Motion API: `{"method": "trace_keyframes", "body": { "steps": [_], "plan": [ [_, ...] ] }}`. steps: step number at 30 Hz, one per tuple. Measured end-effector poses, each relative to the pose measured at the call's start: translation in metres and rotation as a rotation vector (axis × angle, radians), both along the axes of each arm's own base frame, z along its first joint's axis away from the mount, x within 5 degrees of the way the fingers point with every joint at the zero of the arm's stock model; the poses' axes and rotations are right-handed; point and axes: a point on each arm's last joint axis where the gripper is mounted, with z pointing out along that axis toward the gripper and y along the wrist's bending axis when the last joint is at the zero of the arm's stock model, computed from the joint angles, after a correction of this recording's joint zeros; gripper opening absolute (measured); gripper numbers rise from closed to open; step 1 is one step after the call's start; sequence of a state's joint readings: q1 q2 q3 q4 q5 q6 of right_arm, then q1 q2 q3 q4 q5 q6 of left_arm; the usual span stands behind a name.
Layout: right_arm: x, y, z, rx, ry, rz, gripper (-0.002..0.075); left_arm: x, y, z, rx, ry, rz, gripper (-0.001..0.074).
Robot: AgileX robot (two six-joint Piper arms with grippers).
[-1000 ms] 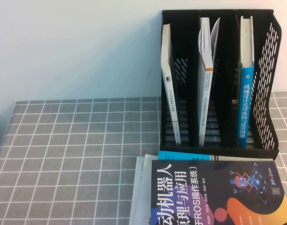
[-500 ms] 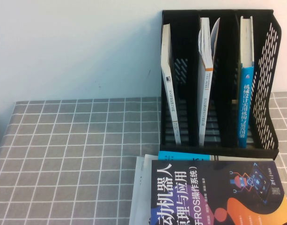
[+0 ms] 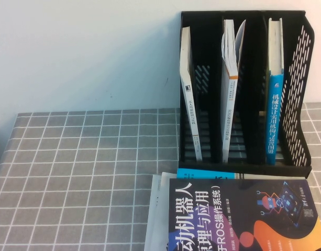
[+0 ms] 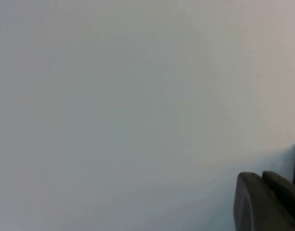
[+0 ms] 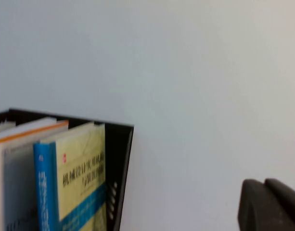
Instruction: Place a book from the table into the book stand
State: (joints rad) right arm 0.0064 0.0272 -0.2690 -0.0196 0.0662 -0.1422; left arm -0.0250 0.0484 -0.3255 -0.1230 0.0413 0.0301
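While both my arms hang raised off the worktop, nothing is picked up yet.

My left hand point(image 4: 270, 202) is pressed together on nothing, facing bare wall. My right hand point(image 5: 272, 204) looks over the black plastic three-slot book stand point(image 3: 301, 94); I cannot tell its state. The large black paperback book point(image 3: 239, 217) lies flat on the grey grid-cloth worktop point(image 3: 81, 178), in front of the stand, nearer my right arm, I judge, below both hands.

The book stand point(image 3: 244, 89) is standing at the table's point(image 3: 87, 172) far right, holding three upright books, one in each slot. Just before it the book point(image 3: 239, 219) is lying atop what are probably two other books.
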Motion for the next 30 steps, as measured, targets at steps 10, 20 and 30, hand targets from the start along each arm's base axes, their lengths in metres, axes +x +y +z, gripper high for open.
{"method": "trace_keyframes", "body": {
  "steps": [10, 20, 30],
  "plan": [
    [0.041, 0.009, 0.03, 0.158, 0.578, 0.085, -0.0003, 0.052, -0.024, 0.01, -0.303, 0.523, -0.266, -0.0003],
    [0.11, 0.018, -0.016, 0.137, 1.122, 0.159, -0.0003, 0.117, -0.048, -0.027, -0.502, 0.897, -0.422, -0.0003],
    [0.154, 0.031, -0.063, 0.165, 1.287, 0.323, -0.0003, 0.142, -0.08, -0.049, -0.517, 1.027, -0.832, -0.0003]
  ]
}}
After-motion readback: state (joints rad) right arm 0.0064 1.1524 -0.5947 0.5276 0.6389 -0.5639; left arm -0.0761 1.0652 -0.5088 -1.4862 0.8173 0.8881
